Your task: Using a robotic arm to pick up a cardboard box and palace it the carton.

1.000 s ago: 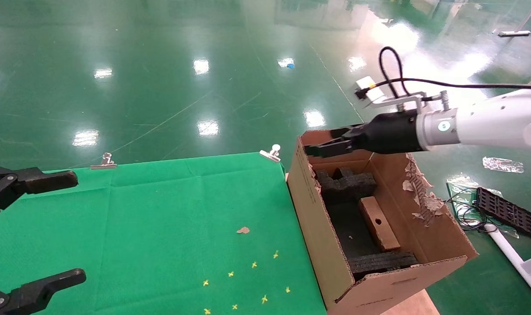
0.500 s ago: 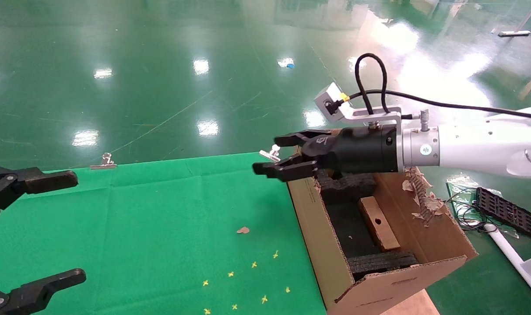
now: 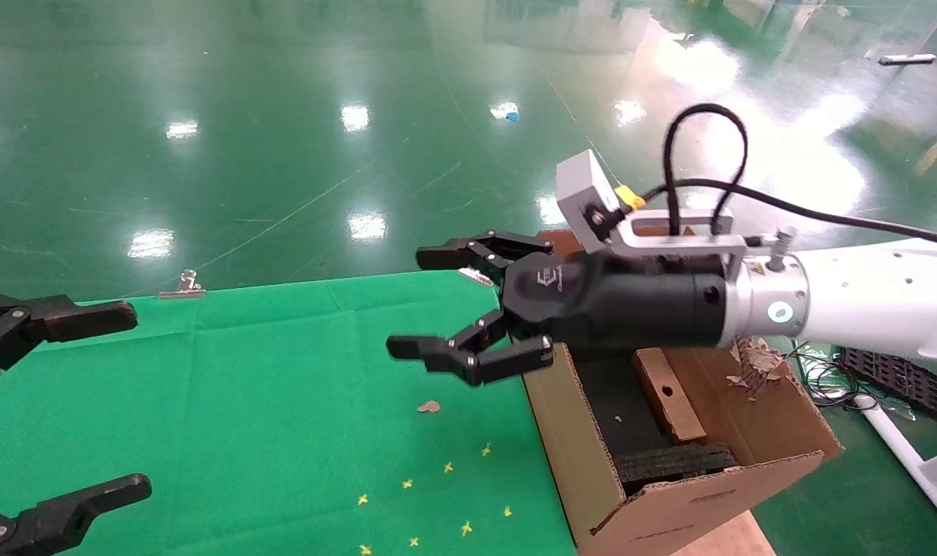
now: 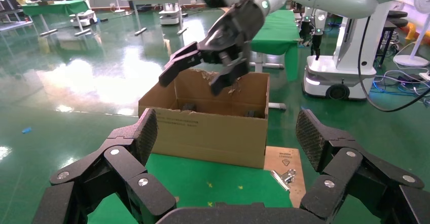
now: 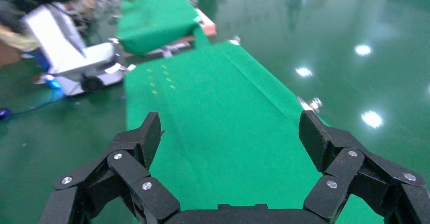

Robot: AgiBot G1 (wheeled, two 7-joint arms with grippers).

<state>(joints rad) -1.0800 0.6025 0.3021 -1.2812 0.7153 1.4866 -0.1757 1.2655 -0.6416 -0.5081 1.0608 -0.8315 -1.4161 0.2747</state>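
Right gripper (image 3: 468,309): black fingers spread wide, empty, over the green cloth-covered tabletop (image 3: 283,386), beside the carton.
Left gripper (image 3: 59,401): parked at tabletop's left edge, fingers spread.
Small brown taped cardboard box (image 3: 669,392): lying inside the large brown corrugated carton (image 3: 584,455), on black foam.
Handling: likely light, stiff, tape slippery; best pinched across the long sides.

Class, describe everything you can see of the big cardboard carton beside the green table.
The carton is brown corrugated cardboard, open-topped with upright flaps, one ragged and torn. It stands against the green-clothed table at its right edge. Black foam lines its inside, and a small brown cardboard box lies within. The right end effector hangs open above the table, past its near wall.
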